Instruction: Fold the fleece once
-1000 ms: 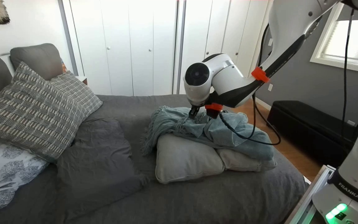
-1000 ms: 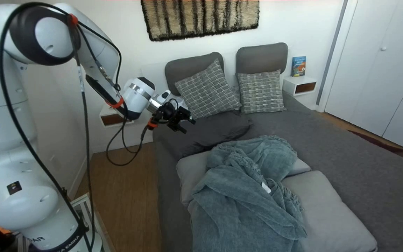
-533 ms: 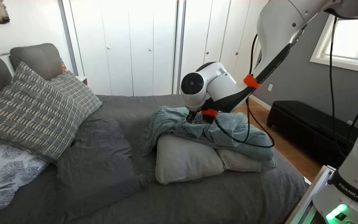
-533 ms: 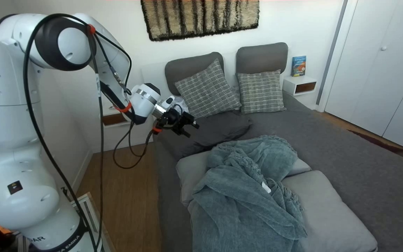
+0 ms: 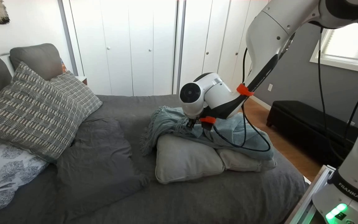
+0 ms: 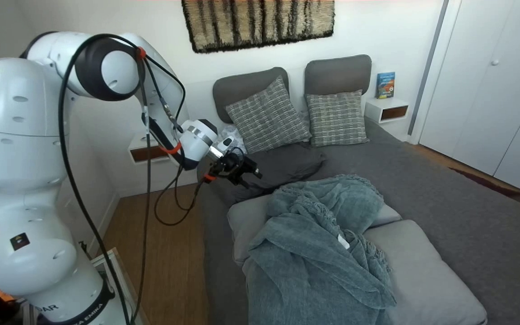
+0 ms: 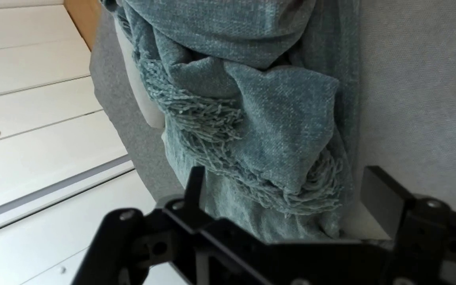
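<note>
Grey-and-white woven square pillows [image 5: 36, 112], two, nine o'clock in an exterior view; one dark-grey fabric pillow [image 5: 98, 152], eight o'clock. One teal fringed fleece [image 5: 166, 124], draped over two pale-grey fabric cushions [image 5: 188, 161] and partly hidden by one white arm [image 5: 221, 95], lies at twelve o'clock of the black two-fingered gripper [image 7: 285, 176] in the wrist view. Fingers apart.

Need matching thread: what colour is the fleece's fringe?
The fringe is greyish blue-green; the wrist view shows it best.
</note>
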